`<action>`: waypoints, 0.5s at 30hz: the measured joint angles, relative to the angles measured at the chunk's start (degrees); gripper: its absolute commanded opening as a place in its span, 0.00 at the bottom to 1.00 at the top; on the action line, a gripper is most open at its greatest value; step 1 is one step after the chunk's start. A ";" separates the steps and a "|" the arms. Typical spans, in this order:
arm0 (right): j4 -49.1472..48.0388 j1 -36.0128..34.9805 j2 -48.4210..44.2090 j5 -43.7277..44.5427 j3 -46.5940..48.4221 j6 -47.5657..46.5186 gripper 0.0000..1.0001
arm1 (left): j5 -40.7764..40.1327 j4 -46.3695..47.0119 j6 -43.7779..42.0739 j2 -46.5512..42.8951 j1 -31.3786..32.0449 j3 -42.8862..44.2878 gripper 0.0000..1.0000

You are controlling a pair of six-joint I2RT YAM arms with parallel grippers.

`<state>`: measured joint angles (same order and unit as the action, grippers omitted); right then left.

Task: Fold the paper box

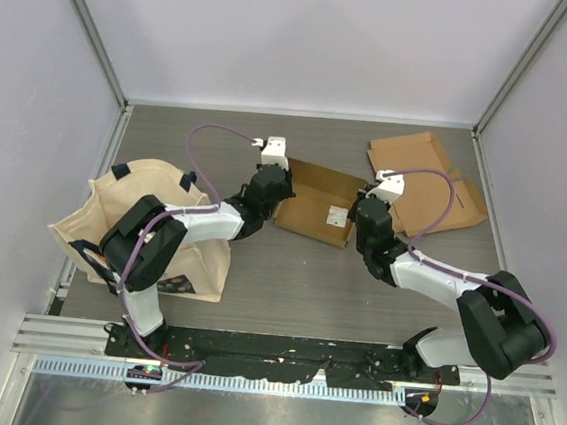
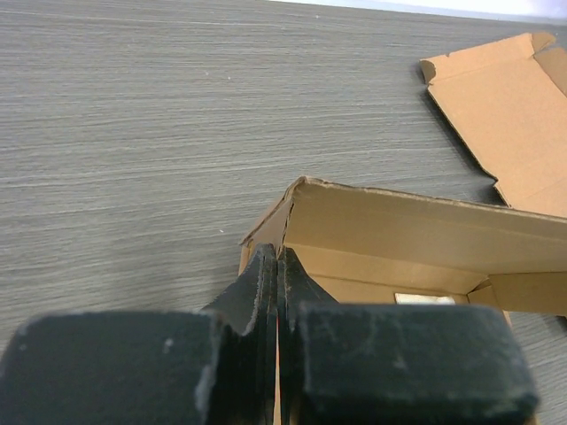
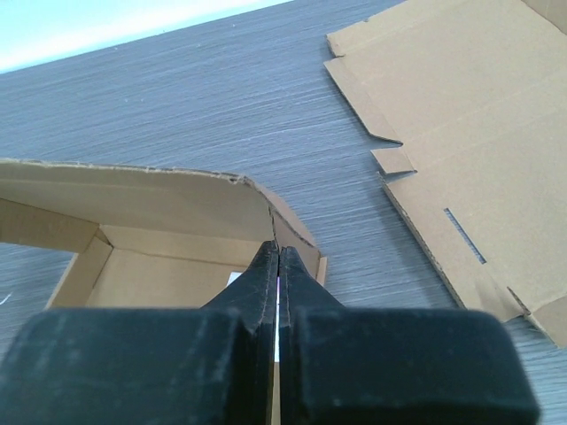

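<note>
A brown paper box (image 1: 316, 205) lies half folded at mid-table, its walls standing and its top open. My left gripper (image 1: 277, 188) is at its left end. In the left wrist view the gripper (image 2: 277, 252) is shut on the left side wall of the box (image 2: 416, 228), with a sliver of cardboard between the fingers. My right gripper (image 1: 365, 206) is at the box's right end. In the right wrist view it (image 3: 278, 248) is shut on the right side wall at the corner of the box (image 3: 133, 199). A white label shows on the box floor.
A second, unfolded cardboard sheet (image 1: 429, 179) lies flat at the back right, also in the left wrist view (image 2: 514, 115) and the right wrist view (image 3: 469, 133). A beige tote bag (image 1: 147, 224) lies at the left, under the left arm. Grey walls enclose the table.
</note>
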<state>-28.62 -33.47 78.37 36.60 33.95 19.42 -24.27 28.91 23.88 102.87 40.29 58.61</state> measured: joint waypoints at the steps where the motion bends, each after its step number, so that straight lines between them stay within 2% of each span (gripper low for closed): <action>1: -1.16 -0.46 0.00 0.42 -0.59 -0.02 0.01 | -0.20 0.61 0.20 -0.22 0.13 -0.72 0.00; 15: -14.99 -5.49 -4.17 3.52 -12.57 -1.33 0.01 | -1.88 7.39 1.18 -3.87 2.54 -9.35 0.00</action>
<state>-43.62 -38.96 74.19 40.12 21.39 18.09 -26.15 36.29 25.06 99.00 42.83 49.25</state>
